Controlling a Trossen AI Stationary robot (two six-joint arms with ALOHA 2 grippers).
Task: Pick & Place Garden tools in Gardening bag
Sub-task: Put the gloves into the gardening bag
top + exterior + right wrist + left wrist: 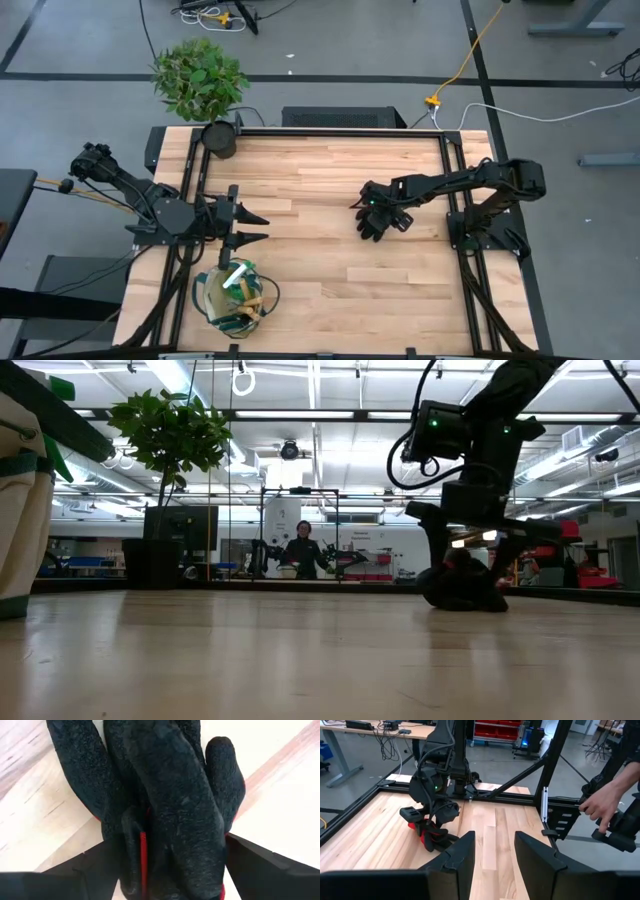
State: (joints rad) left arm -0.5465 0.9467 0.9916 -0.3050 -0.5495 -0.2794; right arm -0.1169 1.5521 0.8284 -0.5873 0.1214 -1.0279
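A black glove with red trim [376, 222] lies flat on the wooden table [330, 170], right of the middle. My right gripper [385, 208] points down over the glove [165, 785], open, with one finger on each side of it. The beige gardening bag with green trim [236, 297] stands near the front left and holds several tools, among them a green spray bottle [238, 275]. Just behind the bag, my left gripper [494, 840] hovers open with nothing between its fingers. My right gripper comes at the glove from above, its two fingers [250, 862] astride the glove's width. The glove lies on the table. I cannot tell whether the fingers touch it.
A leafy plant [198, 75] in a black pot [218, 138] stands at the table's far left corner. Black frame rails [455, 200] run along the table's sides. A person's hand [602, 802] holds a dark handle beyond the front edge. Bare wood lies between the glove and the bag.
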